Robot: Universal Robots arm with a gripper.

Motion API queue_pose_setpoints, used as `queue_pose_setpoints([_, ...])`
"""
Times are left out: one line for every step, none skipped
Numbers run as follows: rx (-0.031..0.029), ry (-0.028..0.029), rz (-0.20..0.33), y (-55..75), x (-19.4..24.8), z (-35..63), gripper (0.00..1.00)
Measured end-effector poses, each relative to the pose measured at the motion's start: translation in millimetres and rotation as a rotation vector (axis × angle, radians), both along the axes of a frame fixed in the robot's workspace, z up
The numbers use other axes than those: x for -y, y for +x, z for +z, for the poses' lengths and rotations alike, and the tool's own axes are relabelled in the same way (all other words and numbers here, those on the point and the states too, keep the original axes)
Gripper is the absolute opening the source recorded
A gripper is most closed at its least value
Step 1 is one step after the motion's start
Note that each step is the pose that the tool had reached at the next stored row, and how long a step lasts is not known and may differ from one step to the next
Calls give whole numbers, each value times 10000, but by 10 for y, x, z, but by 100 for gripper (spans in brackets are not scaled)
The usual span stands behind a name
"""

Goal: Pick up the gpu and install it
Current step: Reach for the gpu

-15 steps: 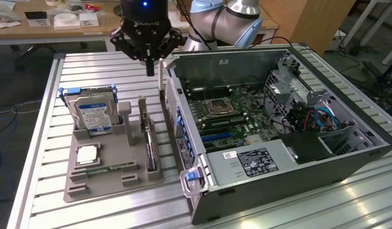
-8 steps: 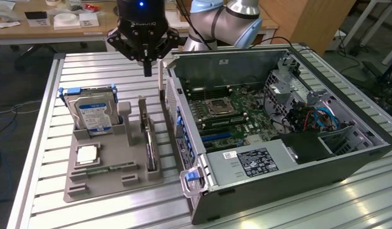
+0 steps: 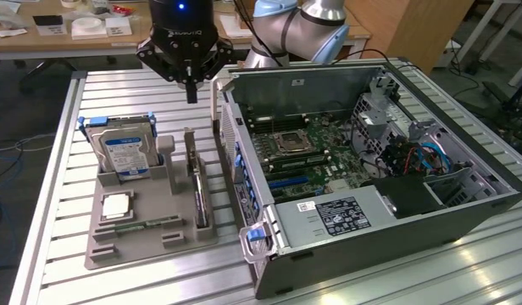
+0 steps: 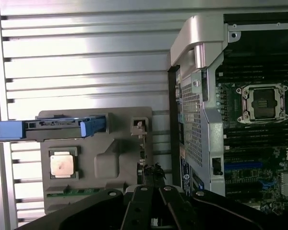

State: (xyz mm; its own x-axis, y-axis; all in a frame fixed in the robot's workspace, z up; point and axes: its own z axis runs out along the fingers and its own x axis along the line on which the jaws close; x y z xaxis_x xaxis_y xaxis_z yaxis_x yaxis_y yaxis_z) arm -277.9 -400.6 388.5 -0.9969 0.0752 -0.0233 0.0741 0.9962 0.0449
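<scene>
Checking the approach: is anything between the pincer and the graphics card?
Nothing visible. The pincer hangs in open air above the graphics card, which stands on edge in the grey tray.

GPU (image 3: pixel 198 194) stands upright on its long edge in a slot of the grey holder (image 3: pixel 138 238) on the table (image 3: pixel 117 95). It's seen edge-on, thin and dark, btwn hard drive (image 3: pixel 121 149) and PC case (image 3: pixel 371 216), just beside the case.
</scene>
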Motion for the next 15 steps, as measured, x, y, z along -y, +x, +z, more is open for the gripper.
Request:
queue_pose_setpoints([-1,-1,-1,-9,12,0,11])
queue_pose_setpoints([0,-1,-1,-18,26,-1,11])
queue_pose_setpoints([0,-2,-1,-25,41,-1,11])
queue_pose_setpoints([-1,-3,-1,-32,59,0,11])
queue_pose_setpoints([-1,-5,-1,-37,77,-1,11])
queue_pose_setpoints([0,-7,-1,-42,98,-1,11])
queue_pose_setpoints([-1,-12,-1,-44,117,-1,11])
queue_pose_setpoints([-3,-21,-1,-46,136,-1,11])
queue_pose_setpoints([-4,-30,-1,-47,155,-1,11])
queue_pose_setpoints([-4,-37,0,-48,174,-1,11])
queue_pose_setpoints([-5,-45,0,-50,192,-1,11])
queue_pose_setpoints([-6,-53,-1,-52,211,-1,11])
queue_pose_setpoints([-7,-60,-1,-55,230,-1,11])
queue_pose_setpoints([-7,-65,0,-57,249,-2,11])
queue_pose_setpoints([-7,-72,-1,-59,266,-2,11])
